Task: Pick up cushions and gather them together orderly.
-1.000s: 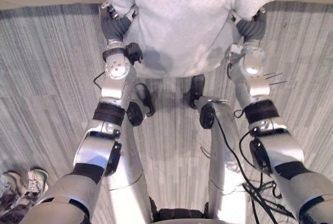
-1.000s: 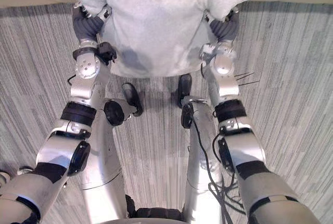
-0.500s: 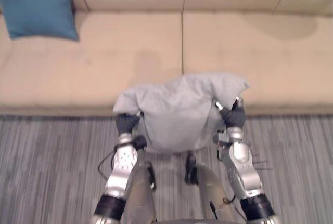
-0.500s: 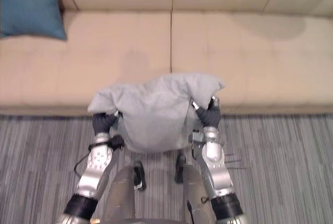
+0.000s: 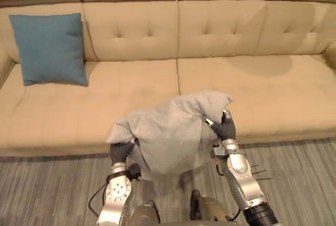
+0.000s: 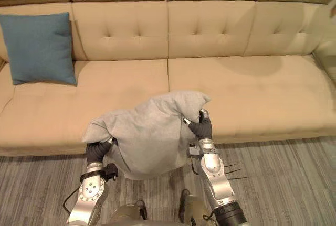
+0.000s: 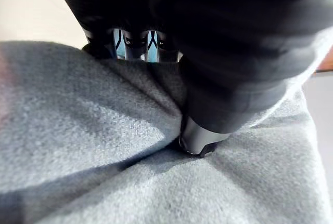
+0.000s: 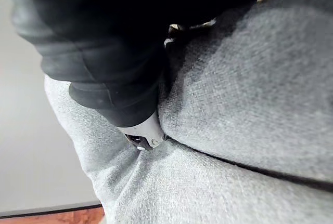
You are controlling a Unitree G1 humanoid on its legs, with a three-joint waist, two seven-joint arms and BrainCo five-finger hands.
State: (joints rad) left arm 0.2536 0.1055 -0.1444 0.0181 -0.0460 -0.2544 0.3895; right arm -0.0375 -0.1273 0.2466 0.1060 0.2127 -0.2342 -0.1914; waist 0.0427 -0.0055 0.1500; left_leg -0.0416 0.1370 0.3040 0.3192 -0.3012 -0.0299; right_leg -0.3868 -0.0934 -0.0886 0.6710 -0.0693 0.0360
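Since a second ago the camera has been tilting upward, so the sofa (image 5: 262, 95) is now showing where mostly carpet (image 5: 299, 173) was showing, while the grey cushion (image 5: 168, 131) is staying clamped between the two hands as before. It is hanging in the air, crumpled and sagging, over the sofa's front edge, near the seam between the two seat sections.

Its left side is draping over the left hand (image 5: 122, 151), which is gripping it from below; in the left wrist view the thumb is digging into a fold of the cloth with the fingers on the far side. The right hand (image 5: 224, 127) is gripping the upper right corner, with its fingers curling over the cloth; the right wrist view is showing its thumb pressing into a crease.

At the sofa's left end a blue cushion (image 5: 50, 47) is leaning upright against the backrest, with its lower edge resting on the seat, well apart from the grey one. The carpet is lying along the sofa's base beneath the arms.
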